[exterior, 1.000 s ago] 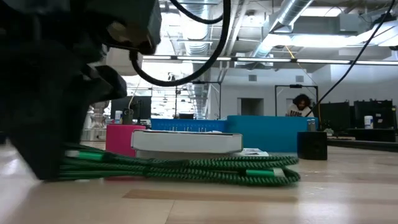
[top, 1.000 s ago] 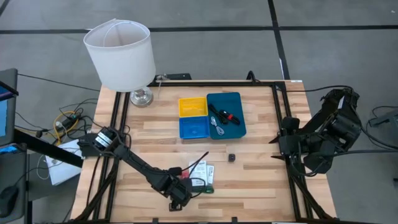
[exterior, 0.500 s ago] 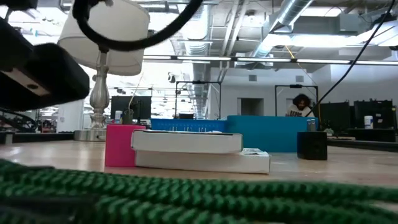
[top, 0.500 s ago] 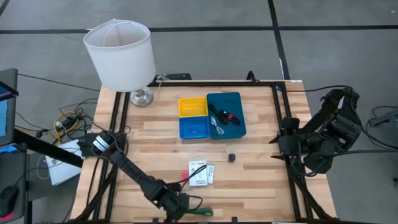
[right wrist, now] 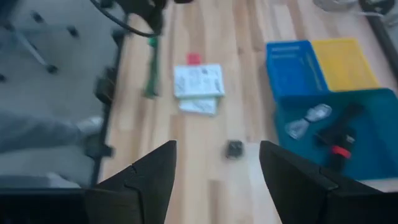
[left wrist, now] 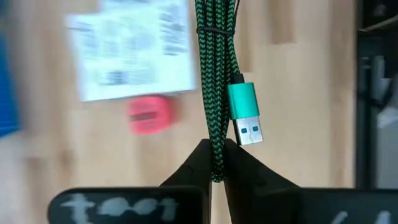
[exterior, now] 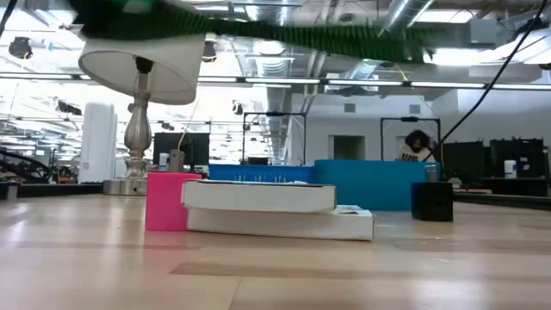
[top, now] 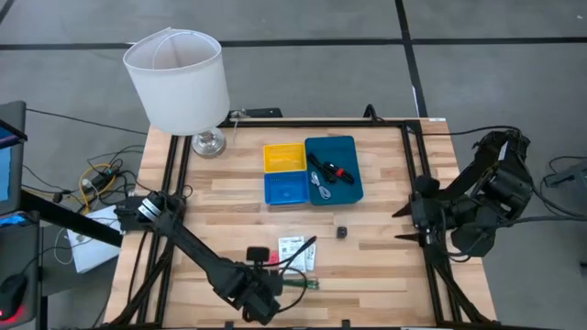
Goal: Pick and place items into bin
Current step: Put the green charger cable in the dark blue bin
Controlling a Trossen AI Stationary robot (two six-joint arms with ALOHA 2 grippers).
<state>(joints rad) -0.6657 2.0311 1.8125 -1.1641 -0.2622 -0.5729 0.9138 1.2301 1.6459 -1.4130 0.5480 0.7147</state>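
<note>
Left gripper clamped on coiled green cable near table's front edge, cable's long axis extending straight beyond fingertips, right gripper partly open, empty, at right edge.

A lab: exposed ceiling ducts, monitors behind the table.

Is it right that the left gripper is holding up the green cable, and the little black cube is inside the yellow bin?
Not quite. The left gripper does hold the green cable, pinched between its fingers, as the left wrist view shows. But the black cube is not in the yellow bin. The high view shows it on the bare wooden table, nearer than the bins.
</note>
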